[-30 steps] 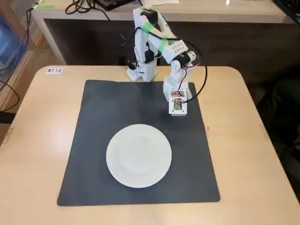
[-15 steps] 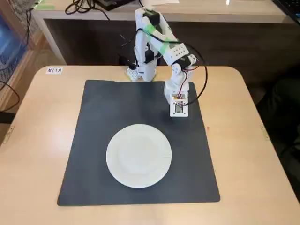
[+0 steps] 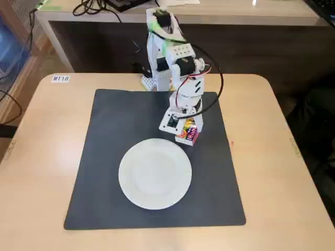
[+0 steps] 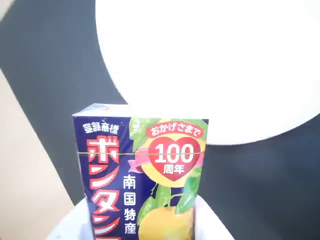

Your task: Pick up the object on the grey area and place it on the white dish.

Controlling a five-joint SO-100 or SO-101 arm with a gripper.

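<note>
My gripper (image 3: pixel 187 135) is shut on the object (image 3: pixel 188 131), a small packet with yellow and red print. It hangs above the grey area (image 3: pixel 120 120), just past the back right rim of the white dish (image 3: pixel 155 173). In the wrist view the packet (image 4: pixel 142 175) fills the lower middle, dark blue with red lettering, a yellow fruit and a red "100" heart. White fingers (image 4: pixel 207 225) clamp its sides low in that view, around my gripper (image 4: pixel 140 227). Beyond the packet lie the dish (image 4: pixel 215 65) and the mat (image 4: pixel 50 75).
The mat covers the middle of the tan tabletop (image 3: pixel 47 157). The arm's base (image 3: pixel 159 78) stands at the mat's back edge, with a black cable (image 3: pixel 217 89) looping to its right. A label (image 3: pixel 60 79) is stuck at the table's back left.
The gripper was down on the mat at the back right. It has since risen and swung left toward the dish, with the packet now showing in its jaws.
</note>
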